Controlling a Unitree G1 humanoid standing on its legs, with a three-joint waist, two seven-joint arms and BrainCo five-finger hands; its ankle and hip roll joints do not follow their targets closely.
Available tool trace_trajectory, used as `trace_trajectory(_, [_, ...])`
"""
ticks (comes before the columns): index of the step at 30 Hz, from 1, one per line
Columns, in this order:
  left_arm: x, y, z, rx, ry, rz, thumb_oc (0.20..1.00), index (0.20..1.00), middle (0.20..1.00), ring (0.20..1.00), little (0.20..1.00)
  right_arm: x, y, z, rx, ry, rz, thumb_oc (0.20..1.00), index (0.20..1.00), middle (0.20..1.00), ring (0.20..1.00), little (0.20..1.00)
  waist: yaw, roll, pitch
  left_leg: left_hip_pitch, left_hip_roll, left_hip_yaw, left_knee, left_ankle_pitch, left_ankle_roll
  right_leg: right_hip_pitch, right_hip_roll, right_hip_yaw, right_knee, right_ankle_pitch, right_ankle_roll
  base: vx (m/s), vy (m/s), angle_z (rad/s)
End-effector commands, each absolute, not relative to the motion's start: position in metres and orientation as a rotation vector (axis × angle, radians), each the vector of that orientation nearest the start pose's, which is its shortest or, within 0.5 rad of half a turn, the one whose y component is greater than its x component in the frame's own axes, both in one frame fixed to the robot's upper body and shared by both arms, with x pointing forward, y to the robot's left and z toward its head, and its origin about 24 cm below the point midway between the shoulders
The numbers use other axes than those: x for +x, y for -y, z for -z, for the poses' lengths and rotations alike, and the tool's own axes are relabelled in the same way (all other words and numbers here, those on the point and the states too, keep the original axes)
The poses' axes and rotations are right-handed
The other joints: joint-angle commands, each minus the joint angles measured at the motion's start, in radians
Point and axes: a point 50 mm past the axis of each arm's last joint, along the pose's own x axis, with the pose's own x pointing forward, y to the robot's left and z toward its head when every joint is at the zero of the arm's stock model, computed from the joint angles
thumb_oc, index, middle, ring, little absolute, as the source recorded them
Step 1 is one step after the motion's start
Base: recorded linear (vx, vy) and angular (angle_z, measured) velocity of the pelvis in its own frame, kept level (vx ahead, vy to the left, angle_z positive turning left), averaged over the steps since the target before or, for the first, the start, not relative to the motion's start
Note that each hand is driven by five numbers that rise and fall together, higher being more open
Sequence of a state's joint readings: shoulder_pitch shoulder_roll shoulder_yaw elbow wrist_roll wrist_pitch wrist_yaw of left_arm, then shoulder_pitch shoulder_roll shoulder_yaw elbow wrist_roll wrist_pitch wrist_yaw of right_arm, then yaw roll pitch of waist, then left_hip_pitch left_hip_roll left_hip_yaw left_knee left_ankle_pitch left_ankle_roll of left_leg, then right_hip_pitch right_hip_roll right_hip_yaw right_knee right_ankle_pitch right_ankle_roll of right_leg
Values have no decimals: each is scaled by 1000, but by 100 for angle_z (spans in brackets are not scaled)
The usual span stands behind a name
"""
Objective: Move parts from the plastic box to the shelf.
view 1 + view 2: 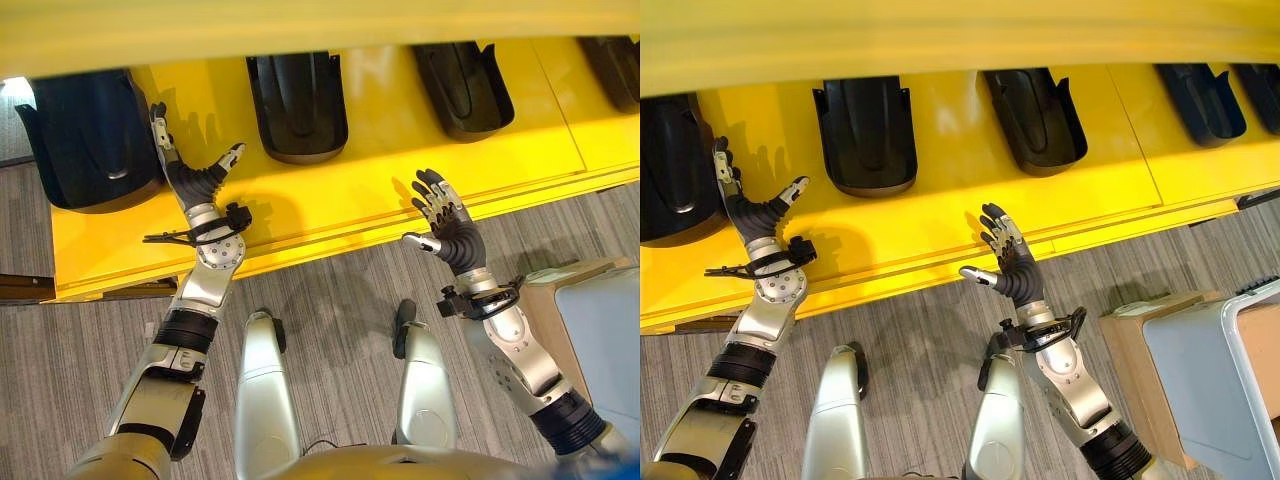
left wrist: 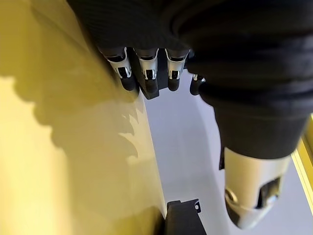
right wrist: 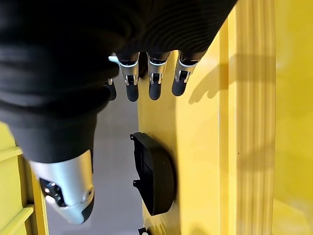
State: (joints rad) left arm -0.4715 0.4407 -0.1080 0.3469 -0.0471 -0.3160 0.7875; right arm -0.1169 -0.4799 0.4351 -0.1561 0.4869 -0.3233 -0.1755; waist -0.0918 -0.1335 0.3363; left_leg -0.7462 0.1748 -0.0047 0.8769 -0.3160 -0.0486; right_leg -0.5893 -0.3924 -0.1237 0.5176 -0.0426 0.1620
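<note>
Upright, black parts [image 1: 297, 105] lengthwise across shelf [image 1: 380, 190]

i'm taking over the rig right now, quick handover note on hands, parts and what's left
Left hand: open, empty, raised over the yellow shelf beside the leftmost black part.
Right hand: open, empty, above the shelf's front edge.
Several more black parts, e.g., lie in a row on the shelf.
The plastic box stands on the floor at the robot's right; its contents can't be seen.
Left: probably return to the box and check for more parts.
</note>
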Motion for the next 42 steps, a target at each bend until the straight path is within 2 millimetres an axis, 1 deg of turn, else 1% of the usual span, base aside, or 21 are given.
trace_trajectory(1, [311,-235,-135,284,538,-648,1000,1000,1000,1000,1000,248,146,-127,119,466,-280,1000,1000,1000,1000,1000,29,16,-12,26,-34,-7,-79,44,33,-62,9,-1,206,-119,-57,0,0,0])
trace_trajectory(12, [308,-236,-131,279,526,-652,1000,1000,1000,1000,1000,248,148,-126,116,460,-272,1000,1000,1000,1000,1000,32,16,-7,24,-36,-7,-77,43,35,-64,6,1,210,-119,-57,0,0,0])
trace_trajectory(20, [304,-242,-125,272,502,-670,1000,1000,1000,1000,1000,249,147,-126,122,459,-273,1000,1000,1000,1000,1000,37,20,-4,25,-36,-6,-79,46,35,-62,6,2,211,-120,-57,0,0,0])
trace_trajectory(22, [304,-241,-127,278,510,-660,1000,1000,1000,1000,1000,249,147,-127,117,458,-275,1000,1000,1000,1000,1000,37,20,-3,25,-36,-7,-77,45,34,-62,6,2,213,-121,-58,0,0,0])
trace_trajectory(26, [306,-232,-135,276,553,-613,1000,1000,1000,1000,1000,250,146,-128,118,463,-281,1000,1000,1000,1000,1000,36,20,-3,26,-37,-8,-76,44,35,-63,6,3,215,-122,-58,0,0,0])
trace_trajectory(27, [307,-228,-139,299,571,-584,1000,1000,1000,1000,1000,250,146,-128,120,465,-281,1000,1000,1000,1000,1000,35,20,-3,26,-36,-8,-76,44,35,-65,7,4,216,-124,-58,0,0,0])
trace_trajectory(28, [310,-216,-146,341,607,-513,1000,1000,1000,1000,1000,252,147,-129,117,468,-279,1000,1000,1000,1000,1000,32,21,-3,27,-35,-8,-77,44,34,-64,8,6,215,-125,-57,0,0,0])
trace_trajectory(30, [312,-207,-151,365,633,-459,1000,1000,1000,1000,1000,252,146,-130,117,475,-280,1000,1000,1000,1000,1000,29,22,-3,29,-34,-8,-78,44,34,-63,9,6,215,-125,-57,0,0,0])
trace_trajectory(33, [315,-198,-158,383,664,-417,1000,1000,1000,1000,1000,253,145,-131,121,479,-282,1000,1000,1000,1000,1000,26,22,-2,30,-33,-8,-76,43,34,-63,11,8,215,-125,-56,0,0,0])
trace_trajectory(36, [319,-185,-161,389,676,-358,1000,1000,1000,1000,1000,253,145,-132,120,483,-290,1000,1000,1000,1000,1000,20,21,-1,32,-30,-4,-76,43,34,-65,14,10,214,-124,-56,0,0,0])
trace_trajectory(42, [320,-175,-158,378,669,-306,1000,1000,1000,1000,1000,252,145,-131,120,484,-289,1000,1000,1000,1000,1000,14,23,2,32,-27,-3,-77,43,35,-73,18,17,219,-125,-57,0,0,0])
